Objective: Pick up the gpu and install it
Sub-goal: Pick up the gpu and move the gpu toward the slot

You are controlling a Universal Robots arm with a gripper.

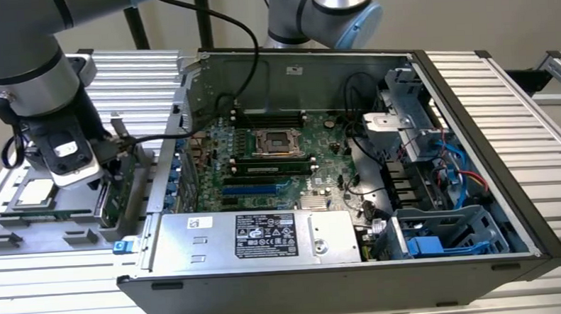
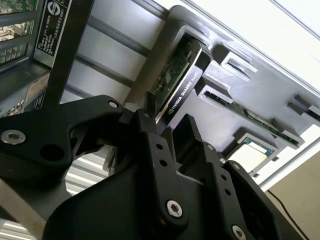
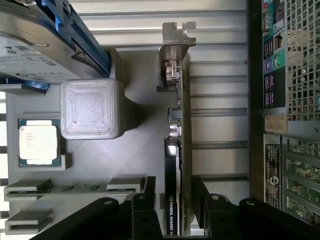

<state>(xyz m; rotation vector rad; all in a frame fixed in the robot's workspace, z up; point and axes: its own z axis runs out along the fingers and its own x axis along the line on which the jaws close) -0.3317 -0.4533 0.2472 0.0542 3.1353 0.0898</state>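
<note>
End effector: parted, one of the fingers on each side of the card's near end; thin gap visible on the shroud side, board side touching or nearly so, cannot tell which; no firm hold evident.
GPU: standing on its long edge in a slot of the grey parts holder, directly between the fingers and straight ahead of them.
Long axis: running away from the end effector toward the silver end bracket, in line with the gap between the fingers; flat faces turned toward the finger pads.
Faces: black cooler shroud toward one finger, green board toward the other, on the side of the computer case.
Computer case: open, just beside the holder on the board side of the end effector; motherboard inside, well apart from the card.
Other parts: processor, memory stick and hard drive in blue-edged caddy, all on the shroud side, apart from the fingers.
Tabletop: slatted metal, carrying holder and case.
Stage, as judged: grasp being set, card seated in the holder, not yet lifted, install not begun.
</note>
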